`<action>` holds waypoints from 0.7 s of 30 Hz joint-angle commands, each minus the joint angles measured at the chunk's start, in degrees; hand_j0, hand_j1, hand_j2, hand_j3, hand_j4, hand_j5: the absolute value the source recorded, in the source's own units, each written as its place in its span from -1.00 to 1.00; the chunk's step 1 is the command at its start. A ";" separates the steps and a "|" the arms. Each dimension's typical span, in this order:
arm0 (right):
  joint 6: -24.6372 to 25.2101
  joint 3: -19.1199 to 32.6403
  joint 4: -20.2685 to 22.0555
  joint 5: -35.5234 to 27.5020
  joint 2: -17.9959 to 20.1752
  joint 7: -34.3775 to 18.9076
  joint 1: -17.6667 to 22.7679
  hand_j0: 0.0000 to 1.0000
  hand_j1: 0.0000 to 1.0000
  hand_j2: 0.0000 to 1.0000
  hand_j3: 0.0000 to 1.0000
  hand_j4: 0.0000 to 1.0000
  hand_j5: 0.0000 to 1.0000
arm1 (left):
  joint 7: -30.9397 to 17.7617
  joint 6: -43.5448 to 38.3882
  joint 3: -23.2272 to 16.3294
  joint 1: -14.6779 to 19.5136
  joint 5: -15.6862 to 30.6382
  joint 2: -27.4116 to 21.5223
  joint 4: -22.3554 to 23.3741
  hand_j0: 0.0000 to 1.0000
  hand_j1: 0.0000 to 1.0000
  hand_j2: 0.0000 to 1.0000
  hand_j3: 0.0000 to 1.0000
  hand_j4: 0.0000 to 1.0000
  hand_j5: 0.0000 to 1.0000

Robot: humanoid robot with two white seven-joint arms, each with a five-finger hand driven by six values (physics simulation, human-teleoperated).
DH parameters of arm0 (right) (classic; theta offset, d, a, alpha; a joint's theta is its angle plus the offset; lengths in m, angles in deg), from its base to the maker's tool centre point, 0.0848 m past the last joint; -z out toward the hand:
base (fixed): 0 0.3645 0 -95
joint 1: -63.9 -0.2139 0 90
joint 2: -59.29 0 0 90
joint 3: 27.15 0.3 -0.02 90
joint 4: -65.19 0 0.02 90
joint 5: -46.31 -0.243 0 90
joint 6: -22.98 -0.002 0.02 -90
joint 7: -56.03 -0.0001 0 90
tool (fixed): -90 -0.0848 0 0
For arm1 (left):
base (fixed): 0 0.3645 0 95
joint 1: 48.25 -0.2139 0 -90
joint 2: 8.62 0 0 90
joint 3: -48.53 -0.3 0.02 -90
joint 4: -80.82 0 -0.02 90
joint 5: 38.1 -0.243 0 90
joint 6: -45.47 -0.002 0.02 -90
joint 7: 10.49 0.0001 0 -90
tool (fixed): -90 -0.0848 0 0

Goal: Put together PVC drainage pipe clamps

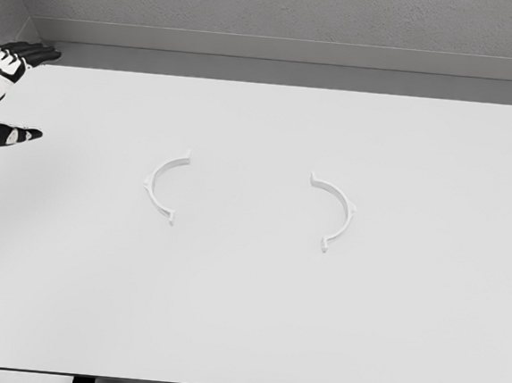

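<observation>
Two white clamp halves are laid on the white table, well apart, with their open sides turned toward each other.

The left clamp half is seen near the table's middle, the right clamp half across from it. Only the left hand is seen, at the table's far left edge, fingers spread, nothing held. Each half is judged light, thin and stiff, maybe slippery, and best pinched at the middle of its curve.
</observation>
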 commanded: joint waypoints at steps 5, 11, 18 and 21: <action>-21.37 -0.56 16.44 -0.36 8.38 0.97 0.00 1.00 1.00 1.00 1.00 1.00 1.00 | -0.17 0.30 6.46 -3.43 1.56 8.12 2.04 1.00 1.00 1.00 1.00 1.00 1.00; -21.37 13.68 42.43 -5.72 -0.92 -23.45 -11.68 1.00 1.00 1.00 1.00 1.00 1.00 | -0.17 0.30 6.20 -2.38 0.42 7.60 0.72 1.00 1.00 1.00 1.00 1.00 1.00; -21.37 -7.93 90.00 -4.57 -11.48 -24.10 -28.99 1.00 1.00 1.00 1.00 1.00 1.00 | -0.08 0.30 -0.12 1.40 -5.56 9.71 0.63 1.00 1.00 1.00 1.00 1.00 1.00; -21.37 -15.57 100.99 -5.98 -13.13 -24.10 -35.93 1.00 1.00 1.00 1.00 1.00 1.00 | -0.08 0.30 -0.83 1.93 -6.17 10.06 0.63 1.00 1.00 1.00 1.00 1.00 1.00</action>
